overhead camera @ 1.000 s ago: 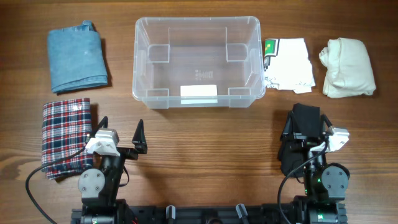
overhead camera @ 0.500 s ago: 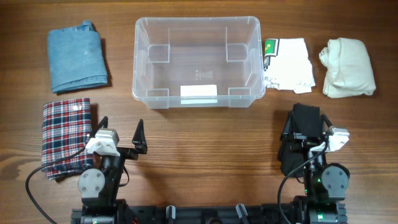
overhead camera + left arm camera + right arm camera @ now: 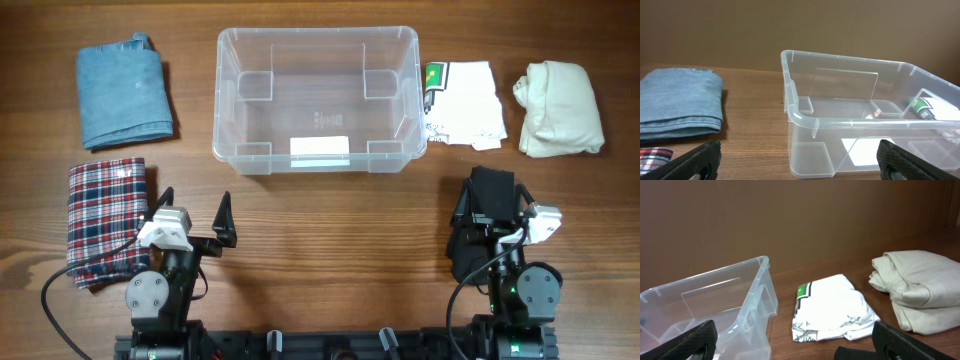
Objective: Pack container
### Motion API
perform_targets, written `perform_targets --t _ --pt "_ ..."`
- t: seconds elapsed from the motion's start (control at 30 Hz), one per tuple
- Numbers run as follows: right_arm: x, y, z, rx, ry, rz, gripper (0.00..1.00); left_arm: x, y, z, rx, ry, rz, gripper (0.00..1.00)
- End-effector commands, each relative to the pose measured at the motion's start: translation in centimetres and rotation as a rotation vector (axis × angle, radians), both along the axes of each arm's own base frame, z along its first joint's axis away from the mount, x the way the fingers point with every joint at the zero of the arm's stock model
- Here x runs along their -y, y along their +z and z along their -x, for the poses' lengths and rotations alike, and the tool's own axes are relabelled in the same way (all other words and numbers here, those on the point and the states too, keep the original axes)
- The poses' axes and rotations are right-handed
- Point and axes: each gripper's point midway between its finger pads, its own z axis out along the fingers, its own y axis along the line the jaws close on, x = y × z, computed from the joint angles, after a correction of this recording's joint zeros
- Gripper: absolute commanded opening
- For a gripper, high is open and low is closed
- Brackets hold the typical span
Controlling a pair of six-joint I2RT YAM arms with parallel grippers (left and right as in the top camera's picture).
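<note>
Your left gripper (image 3: 195, 208) stands with its jaws spread wide and nothing between them, parked on the near side of the container (image 3: 316, 31), off its left front corner. Your right gripper (image 3: 492, 205) is just as wide open and just as empty, off the container's right front corner. Neither touches any cloth.

Under the right arm lies a dark shape (image 3: 470, 245). It may be a folded black garment, but the arm covers too much of it to be sure.

The container sits on the table (image 3: 330, 220) with its label side towards you, and there is nothing inside it. Left of it and level with it lies a folded blue cloth (image 3: 122, 92). A plaid cloth (image 3: 105, 215) lies nearer to you than the container and off to its left, just beside the left arm. A white printed shirt (image 3: 465, 103) lies right against the container's right wall, and a cream garment (image 3: 560, 108) lies beyond that, further right.

By the look of it, packing has not started and you are choosing a first piece. The next move calls for one arm to reach out and come down over a folded garment. The jaws should close on enough layers that the fold holds, and then the piece has to be carried over the rim. The plaid cloth is the short reach for the left arm and the white shirt for the right.

Against the earlier overhead views nothing differs: both arms, every garment and the container lie exactly where they were.
</note>
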Motion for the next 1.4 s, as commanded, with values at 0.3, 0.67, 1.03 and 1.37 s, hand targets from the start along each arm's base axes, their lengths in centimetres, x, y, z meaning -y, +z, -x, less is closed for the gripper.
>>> perform_targets --t 0.3,0.67,1.03,1.37 --pt "-0.2 3.3 0.3 0.137 0.009 0.022 1.00 -0.3 -0.2 0.0 0.004 0.013 -0.013 1.00" --pt "-4.3 14.7 4.0 0.507 0.233 0.098 1.00 -0.3 -0.2 0.0 0.004 0.013 -0.013 1.00" --pt "-1.1 21.4 -6.6 0.048 0.152 0.260 1.00 -0.3 -0.2 0.0 0.004 0.013 -0.013 1.00" --pt "4.6 19.4 -15.4 -0.258 0.322 0.118 1.00 -0.3 -0.2 0.0 0.004 0.013 -0.013 1.00"
